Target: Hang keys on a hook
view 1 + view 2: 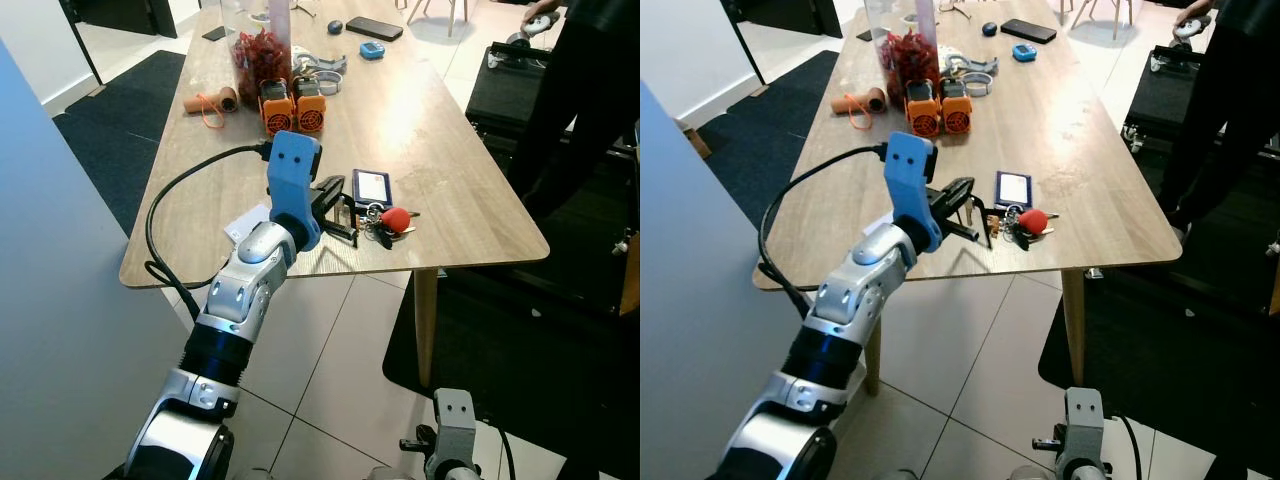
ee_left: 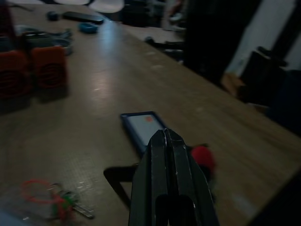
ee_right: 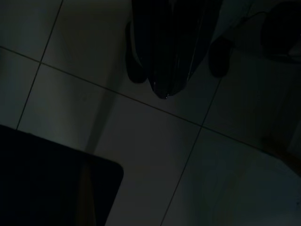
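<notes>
Over the near edge of the wooden table (image 1: 450,140) you've got the left gripper (image 1: 340,212), blue wrist housing up, black cable looping back off it. Head views show its two black fingers (image 1: 958,192) spread a little apart at the tips; the left wrist view shows them pressed together along their length, so call it nearly closed, a bent black hook-like piece held between them. Just past the fingertips, on the tabletop, lies the bunch of keys (image 1: 385,228) with a red fob (image 1: 396,217); gripper is near it, and you cannot tell whether it is touching. Just beyond the keys, away from the gripper, sits a small dark card holder with a pale window (image 1: 370,185), flat on the table. In the left wrist view that same holder (image 2: 143,129) lies straight ahead of the fingers and the red fob (image 2: 203,157) peeks out beside them. Also in the wrist view, off to one side of the fingers, a second small key set with a red ring (image 2: 51,200), blurred.

Further from the gripper, up the table: two orange devices (image 1: 292,105), a clear jar of red stuff (image 1: 262,55), a black phone (image 1: 373,28). A person in dark clothes (image 1: 585,90) stands at the far right side of the table.

Right gripper (image 3: 167,47) hangs low over the tiled floor (image 3: 141,141); very dark, fingers look together.
</notes>
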Controlling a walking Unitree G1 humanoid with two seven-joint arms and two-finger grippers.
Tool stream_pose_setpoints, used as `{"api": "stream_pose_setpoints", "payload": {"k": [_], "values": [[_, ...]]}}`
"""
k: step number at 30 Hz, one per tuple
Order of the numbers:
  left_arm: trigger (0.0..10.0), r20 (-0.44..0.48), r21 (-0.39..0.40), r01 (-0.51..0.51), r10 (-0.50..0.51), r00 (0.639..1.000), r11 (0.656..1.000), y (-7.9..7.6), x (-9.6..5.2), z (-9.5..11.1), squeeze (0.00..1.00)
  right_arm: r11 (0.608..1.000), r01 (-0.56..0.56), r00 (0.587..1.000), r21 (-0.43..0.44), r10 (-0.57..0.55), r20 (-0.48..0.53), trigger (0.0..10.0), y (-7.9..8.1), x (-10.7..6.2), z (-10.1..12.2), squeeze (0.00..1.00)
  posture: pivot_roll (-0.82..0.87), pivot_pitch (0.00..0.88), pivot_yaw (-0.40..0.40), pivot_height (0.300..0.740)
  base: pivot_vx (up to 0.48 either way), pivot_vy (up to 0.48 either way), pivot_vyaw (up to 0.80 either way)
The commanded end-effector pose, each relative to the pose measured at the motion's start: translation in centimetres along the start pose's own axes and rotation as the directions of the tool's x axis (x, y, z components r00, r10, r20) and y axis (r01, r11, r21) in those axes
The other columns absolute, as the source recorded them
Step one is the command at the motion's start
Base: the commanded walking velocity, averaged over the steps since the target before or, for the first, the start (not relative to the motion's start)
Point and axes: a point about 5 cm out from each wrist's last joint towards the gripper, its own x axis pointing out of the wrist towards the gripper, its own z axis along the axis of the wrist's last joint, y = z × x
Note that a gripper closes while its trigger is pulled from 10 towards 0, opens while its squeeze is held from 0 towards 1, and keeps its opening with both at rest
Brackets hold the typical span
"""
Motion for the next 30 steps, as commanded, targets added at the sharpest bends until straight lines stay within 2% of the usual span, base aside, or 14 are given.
{"api": "stream_pose_setpoints", "payload": {"k": [1, 7, 11, 19, 22, 24, 30], "values": [[10.0, 0.01, 0.018, -0.088, 0.088, 0.996, 0.996, 0.9, 0.1, -0.3, 0.0, 1.0, 0.011, 1.0, 0.02, -0.011, -0.01, 10.0, 0.0, -0.2, -0.4, 0.0, 0.05, 0.085, 0.051, 0.74, 0.0, 0.0, 0.0], [10.0, 0.004, 0.048, -0.17, 0.17, 0.985, 0.984, 1.9, -0.2, -1.3, 0.0, 1.0, 0.013, 1.0, 0.02, -0.013, -0.012, 10.0, -0.1, -0.3, -0.5, 0.0, 0.05, 0.087, 0.049, 0.74, 0.0, 0.0, 0.0], [10.0, -0.007, 0.081, -0.128, 0.129, 0.992, 0.988, 2.3, -0.8, -2.3, 0.0, 1.0, 0.014, 1.0, 0.021, -0.014, -0.012, 10.0, -0.1, -0.3, -0.5, 0.0, 0.05, 0.087, 0.049, 0.74, 0.0, 0.0, 0.0], [10.0, -0.013, 0.09, -0.082, 0.083, 0.996, 0.993, 3.4, -1.7, -2.9, 0.0, 1.0, 0.015, 1.0, 0.021, -0.014, -0.011, 10.0, -0.2, -0.2, -0.5, 0.0, 0.05, 0.086, 0.045, 0.74, 0.0, 0.0, 0.0], [10.0, -0.033, 0.131, -0.101, 0.106, 0.994, 0.986, 4.8, -2.3, -3.5, 0.0, 1.0, 0.015, 1.0, 0.019, -0.015, -0.012, 10.0, -0.2, -0.2, -0.4, 0.0, 0.05, 0.086, 0.045, 0.74, 0.0, 0.0, 0.0], [10.0, -0.04, 0.143, -0.108, 0.115, 0.993, 0.984, 5.2, -2.5, -3.7, 0.0, 1.0, 0.015, 1.0, 0.019, -0.015, -0.012, 10.0, -0.2, -0.2, -0.4, 0.0, 0.05, 0.086, 0.045, 0.74, 0.0, 0.0, 0.0], [10.0, -0.077, 0.209, -0.184, 0.204, 0.976, 0.96, 7.7, -3.2, -4.7, 0.0, 1.0, 0.018, 1.0, 0.02, -0.017, -0.009, 10.0, -0.3, -0.2, -0.3, 0.0, 0.05, 0.087, 0.042, 0.74, 0.0, 0.0, 0.0]]}}
